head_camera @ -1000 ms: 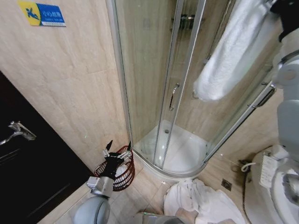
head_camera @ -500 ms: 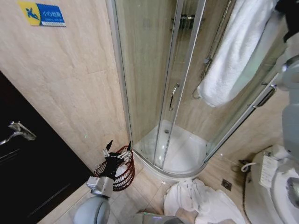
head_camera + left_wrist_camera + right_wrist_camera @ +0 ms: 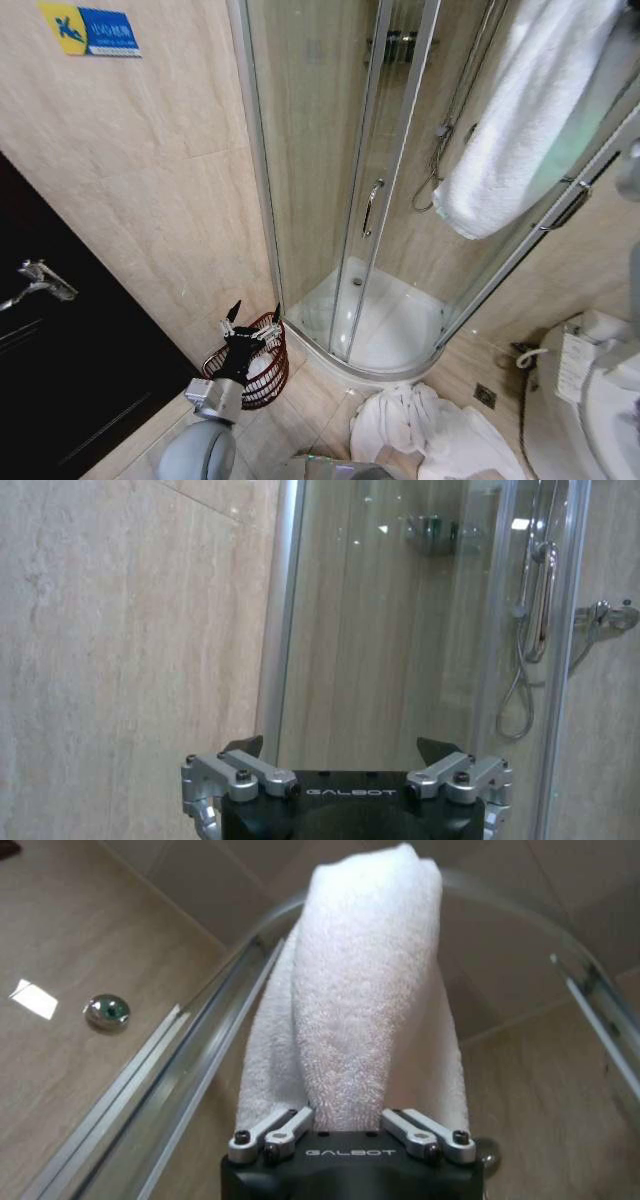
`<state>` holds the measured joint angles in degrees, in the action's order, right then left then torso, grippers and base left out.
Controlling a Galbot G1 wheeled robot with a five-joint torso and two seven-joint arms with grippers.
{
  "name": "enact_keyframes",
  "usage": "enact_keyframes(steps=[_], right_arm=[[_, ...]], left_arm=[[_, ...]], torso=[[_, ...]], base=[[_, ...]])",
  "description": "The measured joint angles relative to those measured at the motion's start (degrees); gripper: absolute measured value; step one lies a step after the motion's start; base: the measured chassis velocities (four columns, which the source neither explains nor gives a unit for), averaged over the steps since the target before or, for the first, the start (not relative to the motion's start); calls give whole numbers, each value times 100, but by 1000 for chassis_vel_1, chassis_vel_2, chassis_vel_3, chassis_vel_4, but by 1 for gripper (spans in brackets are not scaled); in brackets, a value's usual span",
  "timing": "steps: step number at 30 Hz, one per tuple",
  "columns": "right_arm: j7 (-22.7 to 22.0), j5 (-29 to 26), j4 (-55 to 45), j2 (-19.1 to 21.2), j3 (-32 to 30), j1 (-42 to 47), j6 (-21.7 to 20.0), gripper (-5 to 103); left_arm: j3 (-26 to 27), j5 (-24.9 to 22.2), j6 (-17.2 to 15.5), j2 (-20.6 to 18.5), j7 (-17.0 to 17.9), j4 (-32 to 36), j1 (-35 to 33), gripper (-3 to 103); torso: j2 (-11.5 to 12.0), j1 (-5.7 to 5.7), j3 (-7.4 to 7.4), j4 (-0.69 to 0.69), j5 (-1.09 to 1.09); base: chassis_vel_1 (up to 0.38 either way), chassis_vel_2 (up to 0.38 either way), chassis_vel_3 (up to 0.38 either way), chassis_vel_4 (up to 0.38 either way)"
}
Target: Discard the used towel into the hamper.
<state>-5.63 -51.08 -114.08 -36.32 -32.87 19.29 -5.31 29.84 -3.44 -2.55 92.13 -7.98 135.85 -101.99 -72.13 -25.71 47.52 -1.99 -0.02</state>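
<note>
The used towel (image 3: 520, 130) is white and hangs folded at the upper right, in front of the shower glass. My right gripper (image 3: 345, 1123) is shut on the towel (image 3: 360, 1005), which hangs away from its fingers in a long roll. The hamper (image 3: 268, 378), a dark red wire basket, stands on the floor by the wall, beside the shower's corner. My left gripper (image 3: 250, 314) is open and holds nothing, low down in front of the hamper. In the left wrist view the left gripper (image 3: 340, 747) faces the wall and the shower glass.
The curved glass shower enclosure (image 3: 340, 180) with its white tray (image 3: 400, 330) takes up the middle. A heap of white towels (image 3: 430, 430) lies on the floor in front of it. A toilet (image 3: 600, 400) is at the right, a dark door (image 3: 60, 380) at the left.
The towel has swung right in the head view, and the right arm holding it has slid out past the upper right edge. The left arm has not moved.
</note>
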Motion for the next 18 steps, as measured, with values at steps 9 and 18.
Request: enact_keyframes(steps=[9, 18], right_arm=[[44, 589, -876, 20, -1387, 2099, 342, 11], [235, 604, -1436, -397, -2440, 3646, 348, 11]], left_arm=[[0, 0, 0, 0, 0, 0, 0, 100], [0, 0, 0, -1, -1, 0, 0, 100]], torso=[[-1, 0, -1, 1, 0], [-1, 0, 0, 0, 3]], base=[[0, 0, 0, 0], [0, 0, 0, 0]])
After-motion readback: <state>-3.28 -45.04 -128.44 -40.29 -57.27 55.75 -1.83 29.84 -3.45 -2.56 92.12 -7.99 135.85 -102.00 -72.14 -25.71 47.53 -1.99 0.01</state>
